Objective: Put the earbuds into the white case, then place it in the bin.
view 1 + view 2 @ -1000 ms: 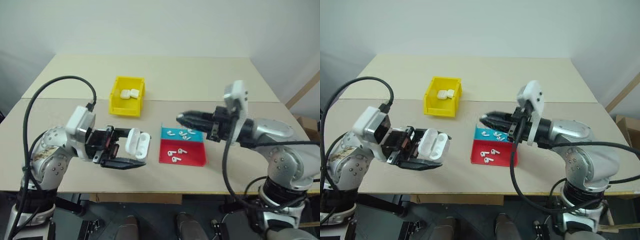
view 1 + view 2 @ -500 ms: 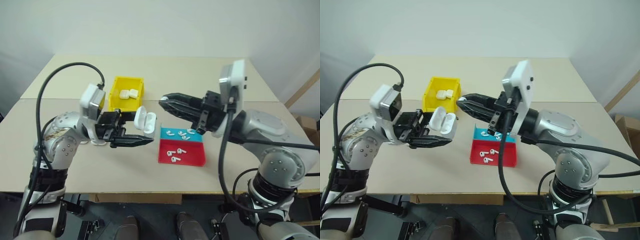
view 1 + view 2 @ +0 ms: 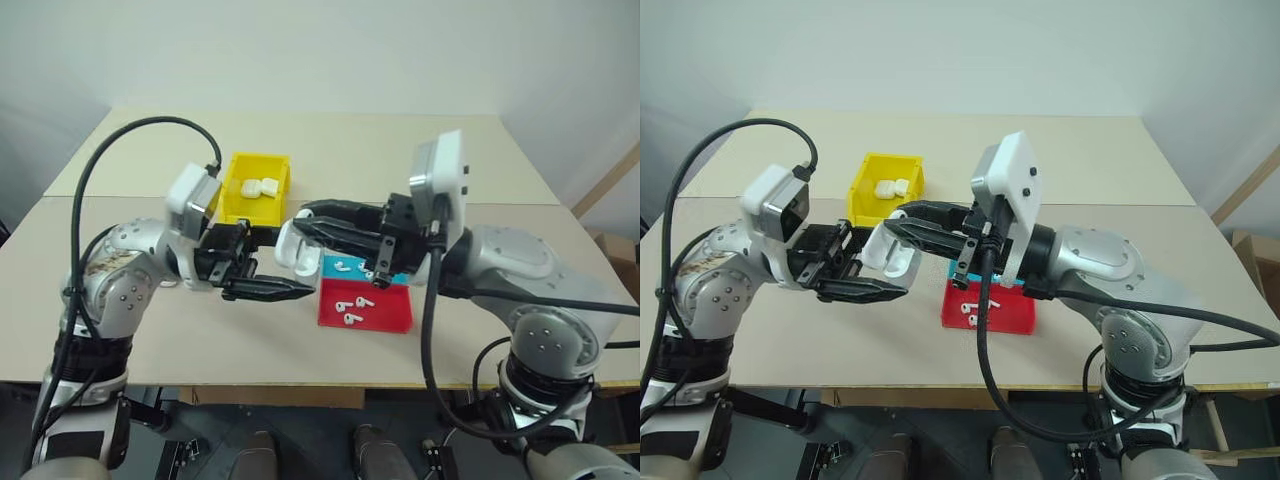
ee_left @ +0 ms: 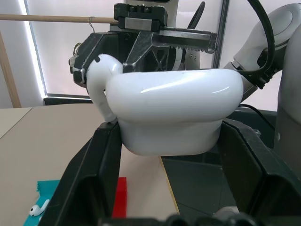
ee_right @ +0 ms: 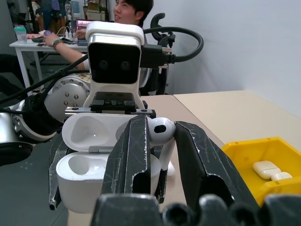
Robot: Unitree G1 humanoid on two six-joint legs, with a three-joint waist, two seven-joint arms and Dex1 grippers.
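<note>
The white case is up in the air over the table, in front of the yellow bin. Its lid is flipped open. The left gripper has its two black fingers shut tight on the sides of the case.

The right gripper holds one earbud pinched between its fingers. The fingers are only a little way apart, with the earbud's round head sticking up between them. The earbud hangs right at the open mouth of the case, so I think it is just about to go in.

The job looks like it is at an early step. The slots I can see in the case look empty. More earbuds lie on the red and blue tray, so there is lots left to pick from. The lid must be shut after that, and the case must go in the bin. The bin already has two small white things in it.

The right wrist view looks down into the open case. The head views do not show this, since the arms cover it. The left wrist view shows the smooth back of the case and the earbud's stem beside it. The right wrist view also shows a person sitting at a desk far behind.
</note>
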